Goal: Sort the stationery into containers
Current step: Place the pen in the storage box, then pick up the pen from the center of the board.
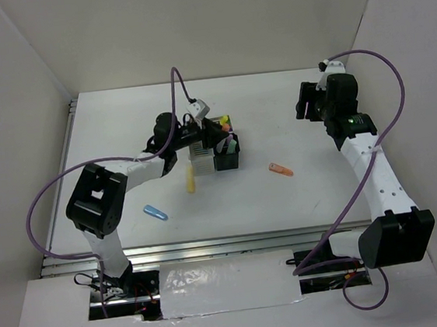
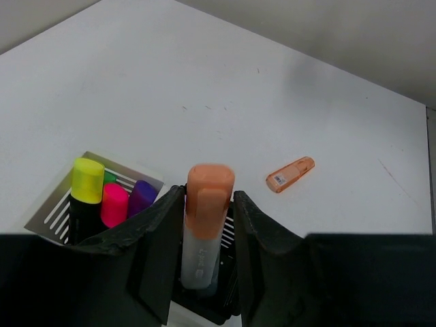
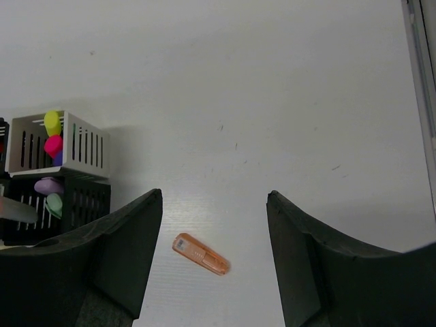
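My left gripper [image 2: 209, 197] is opening around a stubby marker [image 2: 208, 225] with an orange cap and clear body, held upright with its lower end inside a black cup [image 2: 204, 303] of the container block [image 1: 217, 154]. The silver cup [image 2: 51, 216] beside it holds yellow, pink and purple highlighters. My right gripper [image 3: 212, 197] is open and empty, hovering behind and to the right of a loose orange marker [image 3: 200, 253] that lies flat on the table [image 1: 281, 169]. The white cup [image 3: 78, 139] and black cup [image 3: 78, 204] show at the left of the right wrist view, with pastel marker ends inside.
A yellow marker [image 1: 191, 182] lies just left of the block and a blue marker [image 1: 155, 212] lies nearer the front left. The same orange marker [image 2: 290, 174] shows right of the block. White walls enclose the table; a rail runs along the front edge [image 1: 211, 246].
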You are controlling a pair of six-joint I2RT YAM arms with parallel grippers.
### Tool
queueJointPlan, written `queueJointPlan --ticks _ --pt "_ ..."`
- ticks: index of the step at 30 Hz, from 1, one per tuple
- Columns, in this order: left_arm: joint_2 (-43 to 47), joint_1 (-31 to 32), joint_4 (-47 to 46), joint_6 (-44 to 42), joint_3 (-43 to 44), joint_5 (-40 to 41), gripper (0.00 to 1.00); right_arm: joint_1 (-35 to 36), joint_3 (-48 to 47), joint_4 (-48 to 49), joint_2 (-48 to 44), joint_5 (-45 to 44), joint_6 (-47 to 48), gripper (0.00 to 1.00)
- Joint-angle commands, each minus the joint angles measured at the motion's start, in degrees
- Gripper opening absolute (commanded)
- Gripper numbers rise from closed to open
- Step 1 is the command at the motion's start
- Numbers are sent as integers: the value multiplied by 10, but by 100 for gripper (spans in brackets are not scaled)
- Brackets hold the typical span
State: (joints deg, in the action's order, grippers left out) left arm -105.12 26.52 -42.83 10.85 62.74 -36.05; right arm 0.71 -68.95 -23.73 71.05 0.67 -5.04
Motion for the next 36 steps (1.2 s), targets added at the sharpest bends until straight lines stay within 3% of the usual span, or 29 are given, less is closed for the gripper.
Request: queueJointPlan --ticks 1,12,16,19,23,24,29,32,36 --pt "27 4 -42 -2 4 -8 47 -4 1 1 -10 5 0 70" --pt "48 4 -38 -20 3 -8 62 5 6 -8 -18 48 43 71" --pt "77 -6 -25 -20 21 -1 61 69 -3 -25 -21 64 128 71" --pt "115 -30 35 -20 41 12 58 138 3 -20 -23 33 180 71" --pt "188 -66 187 -43 39 50 53 191 15 3 -16 0 212 71" --pt "222 -78 261 -50 31 75 52 194 16 6 -10 -3 210 71" --pt "329 -103 414 -94 -56 112 55 180 11 13 9 -5 179 71" --pt "404 -88 469 -32 -139 222 54 157 0 5 27 -5 158 71" --pt "410 -46 494 48 -182 308 52 127 -12 -8 38 1 134 71"
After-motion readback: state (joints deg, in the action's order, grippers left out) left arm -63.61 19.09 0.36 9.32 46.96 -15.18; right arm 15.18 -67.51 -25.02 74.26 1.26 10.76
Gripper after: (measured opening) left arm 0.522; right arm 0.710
